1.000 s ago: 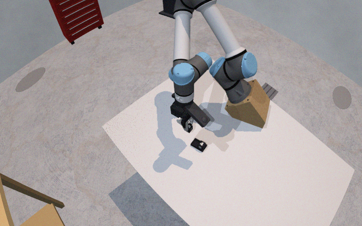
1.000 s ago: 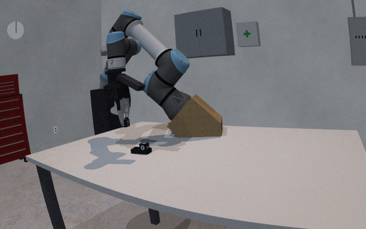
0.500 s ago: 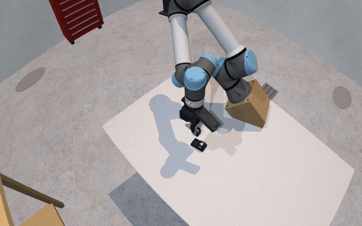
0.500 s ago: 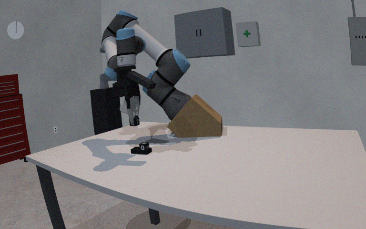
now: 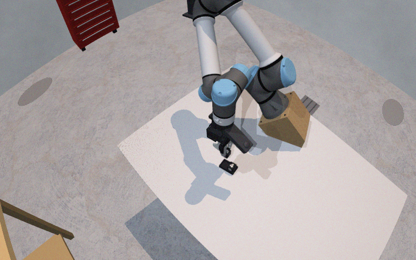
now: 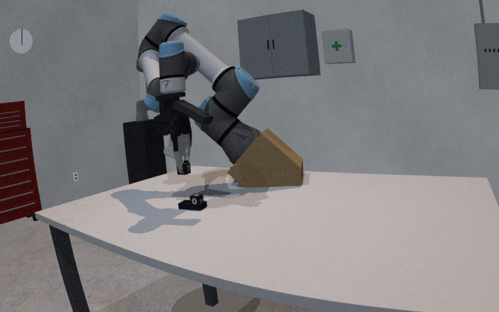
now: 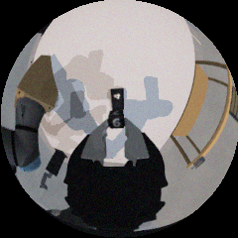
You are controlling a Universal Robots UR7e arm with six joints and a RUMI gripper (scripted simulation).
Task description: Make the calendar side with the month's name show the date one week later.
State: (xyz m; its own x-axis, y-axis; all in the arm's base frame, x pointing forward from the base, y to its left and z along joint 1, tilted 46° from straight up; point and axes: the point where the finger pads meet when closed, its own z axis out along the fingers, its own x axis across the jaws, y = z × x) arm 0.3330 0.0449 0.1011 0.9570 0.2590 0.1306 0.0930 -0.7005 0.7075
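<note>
A small black calendar tray [image 5: 226, 167] lies on the white table, with one black digit cube [image 6: 196, 199] sitting in its right half. That cube shows a 4 on top in the overhead view and a 0 toward the exterior camera. My gripper [image 5: 226, 150] hangs above the table, just behind and left of the tray, and is shut on the second black cube [image 7: 116, 120], which shows a 6-like digit in the wrist view. The tray lies beyond the held cube in the wrist view. In the side view the held cube [image 6: 184, 168] is well above the table.
The arm's tan wedge-shaped base [image 5: 286, 121] stands on the table behind and right of the tray. A red drawer cabinet [image 5: 88, 18] stands far off on the floor. A wooden frame [image 5: 30, 233] is at the lower left, off the table.
</note>
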